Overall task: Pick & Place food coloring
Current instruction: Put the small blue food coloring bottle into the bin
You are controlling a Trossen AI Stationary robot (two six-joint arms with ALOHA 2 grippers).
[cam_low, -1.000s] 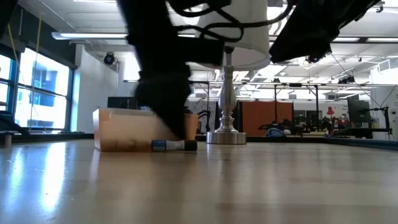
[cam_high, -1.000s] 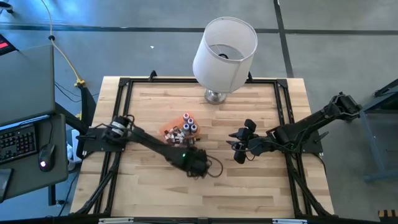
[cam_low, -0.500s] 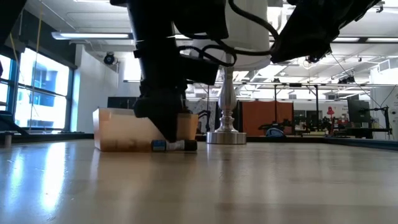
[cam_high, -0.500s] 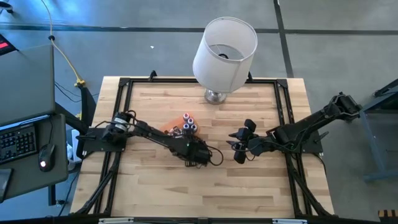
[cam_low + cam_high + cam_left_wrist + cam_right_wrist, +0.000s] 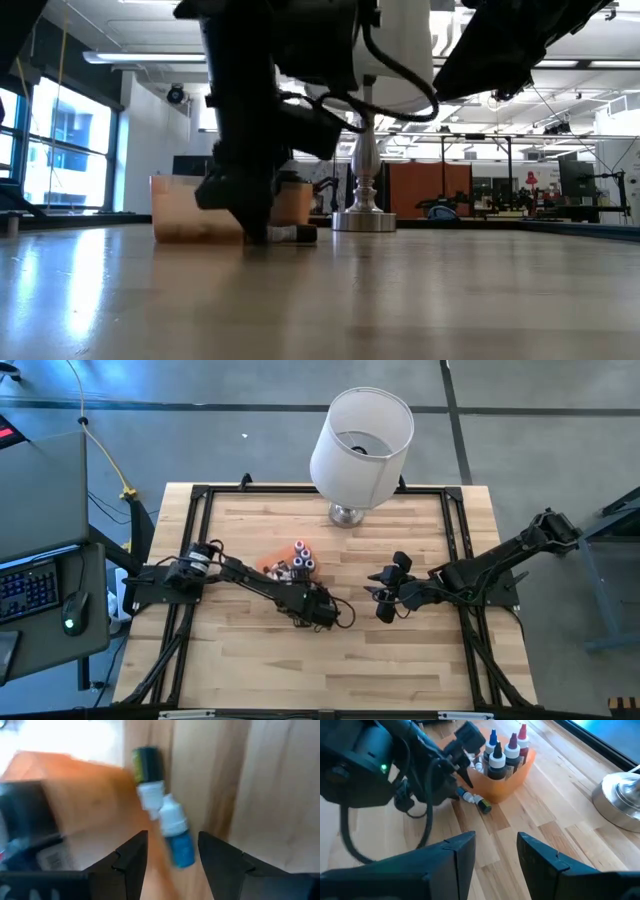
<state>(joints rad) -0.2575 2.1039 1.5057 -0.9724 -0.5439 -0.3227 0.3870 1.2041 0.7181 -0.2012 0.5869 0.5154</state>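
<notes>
While the right gripper [image 5: 490, 851] waited open and empty at mid-table, the left gripper [image 5: 172, 851] hung open over two food coloring bottles [image 5: 167, 827] lying beside the orange tray [image 5: 512, 777], probably needing to descend and close next.

Orange tray [image 5: 520, 770]; blue-bodied, white-capped bottle [image 5: 177, 837]; dark green one [image 5: 146, 767]; pale wood table [image 5: 400, 660]
</notes>
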